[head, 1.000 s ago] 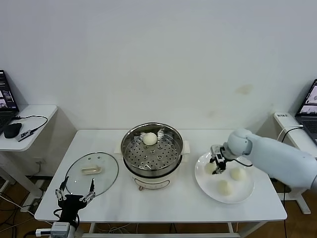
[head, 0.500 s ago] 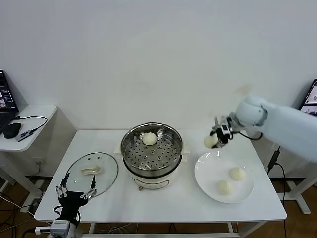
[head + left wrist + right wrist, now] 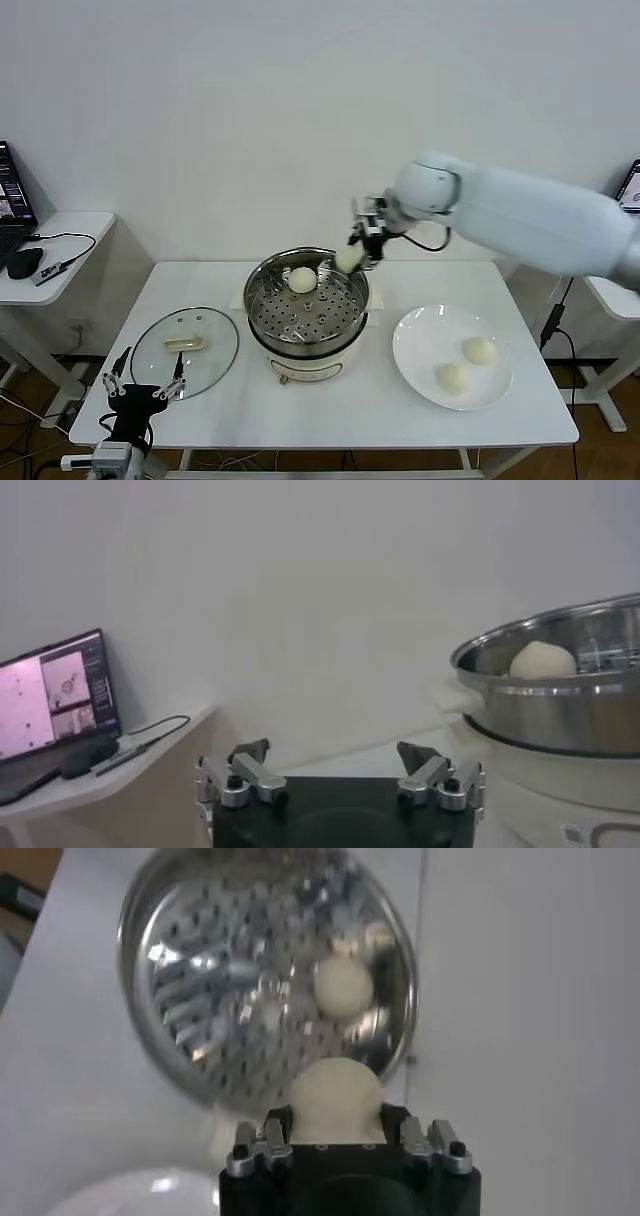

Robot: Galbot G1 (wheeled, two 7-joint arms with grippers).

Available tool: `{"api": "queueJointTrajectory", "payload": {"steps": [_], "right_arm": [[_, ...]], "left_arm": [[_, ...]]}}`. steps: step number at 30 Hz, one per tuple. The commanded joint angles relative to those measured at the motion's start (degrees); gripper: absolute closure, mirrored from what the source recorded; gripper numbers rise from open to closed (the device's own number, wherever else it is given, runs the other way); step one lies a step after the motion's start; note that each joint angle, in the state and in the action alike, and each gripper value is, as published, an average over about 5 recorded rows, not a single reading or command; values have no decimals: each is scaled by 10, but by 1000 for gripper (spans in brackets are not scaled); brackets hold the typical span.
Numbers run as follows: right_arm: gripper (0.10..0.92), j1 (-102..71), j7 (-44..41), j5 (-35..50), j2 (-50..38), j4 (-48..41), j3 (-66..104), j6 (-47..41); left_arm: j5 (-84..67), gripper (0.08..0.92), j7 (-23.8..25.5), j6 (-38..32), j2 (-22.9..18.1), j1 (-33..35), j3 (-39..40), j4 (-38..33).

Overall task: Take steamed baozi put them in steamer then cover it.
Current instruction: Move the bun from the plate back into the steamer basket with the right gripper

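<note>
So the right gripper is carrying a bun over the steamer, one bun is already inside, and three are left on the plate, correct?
Not quite: the head view shows two buns left on the plate, not three. The rest holds: the right gripper holds a bun over the steamer, with one bun inside.

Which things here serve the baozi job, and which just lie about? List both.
Job: baozi in right pincer; baozi in steamer; steamer; two plate baozi; plate; glass lid.
Lying about: laptop; mouse; idle left pincer.
</note>
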Motion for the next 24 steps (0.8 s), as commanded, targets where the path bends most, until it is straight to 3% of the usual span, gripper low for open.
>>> {"api": "queueJointTrajectory", "payload": {"steps": [1, 13, 24], "right_arm": [[457, -51, 42, 35, 158, -86, 2, -44], [457, -118, 83, 56, 234, -174, 26, -71], [457, -137, 76, 23, 246, -193, 16, -84]], "left_arm": [[-1, 177, 0, 0, -2, 1, -10, -2], [1, 177, 0, -2, -11, 3, -13, -1], [1, 177, 1, -2, -13, 2, -16, 1]]}}
